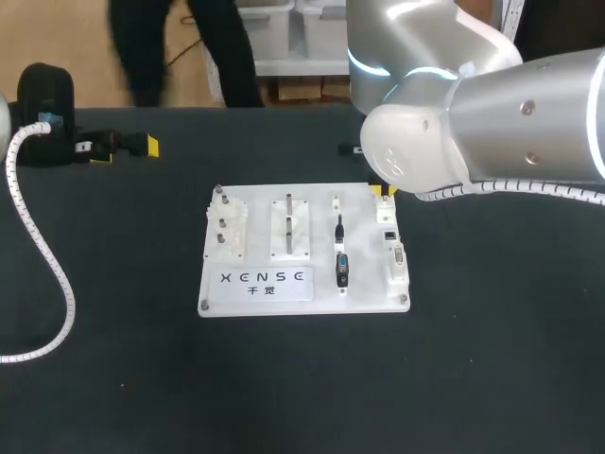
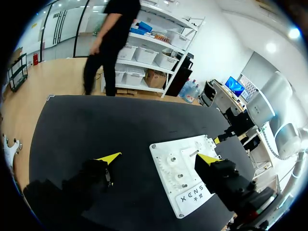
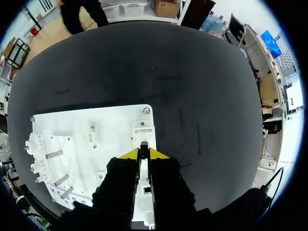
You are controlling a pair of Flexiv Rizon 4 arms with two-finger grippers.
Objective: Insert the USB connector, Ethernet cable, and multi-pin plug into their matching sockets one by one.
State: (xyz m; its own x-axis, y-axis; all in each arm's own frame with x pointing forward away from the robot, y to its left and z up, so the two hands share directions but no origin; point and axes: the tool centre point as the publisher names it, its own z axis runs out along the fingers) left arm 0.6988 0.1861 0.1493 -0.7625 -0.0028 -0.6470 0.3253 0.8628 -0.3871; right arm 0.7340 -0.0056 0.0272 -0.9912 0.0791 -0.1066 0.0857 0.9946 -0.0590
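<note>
The white socket board (image 1: 302, 284) lies mid-table, with a black connector (image 1: 342, 270) standing in its middle right column. My right gripper (image 1: 383, 191) is over the board's far right corner. In the right wrist view the right gripper (image 3: 143, 154) has its yellow tips almost together on a small black plug (image 3: 143, 145), just above a white socket block (image 3: 143, 132). Sockets (image 1: 396, 255) line the board's right edge. My left gripper (image 1: 123, 147) rests far left at the back of the table. In its own view the left gripper (image 2: 159, 159) is wide open and holds nothing, the board (image 2: 185, 173) ahead of it.
A small dark part (image 1: 350, 148) of my right gripper shows behind the board. White pegs and fixtures (image 1: 225, 232) fill the board's left half. My left arm's white coiled hose (image 1: 47, 265) trails over the table's left side.
</note>
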